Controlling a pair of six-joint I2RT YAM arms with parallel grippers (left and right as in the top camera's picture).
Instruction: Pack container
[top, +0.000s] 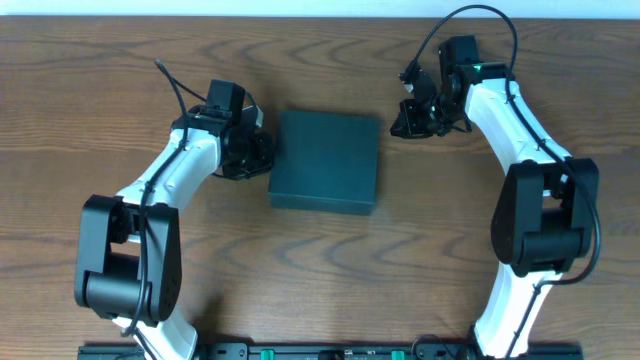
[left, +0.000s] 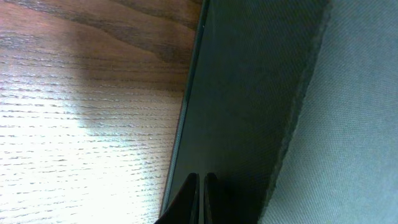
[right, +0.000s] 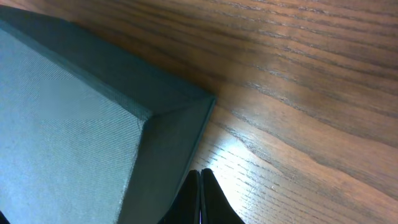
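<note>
On the wooden surface (top: 110, 60), centre | we see the container (top: 325, 160) lying flat, closed | our left pincer (top: 264, 154) narrow, fingers together, empty, just beside its left wall | our right pincer (top: 404, 124) likewise narrow, empty, near its far right corner

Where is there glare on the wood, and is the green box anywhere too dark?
Overhead view: even light, no strong glare, the container clear on the table. Left wrist view: a washed-out bright patch on the wood at left; the container's side wall nearly black in shadow. Right wrist view: a glare spot on the wood beside the container's corner; its side dim but readable.
</note>
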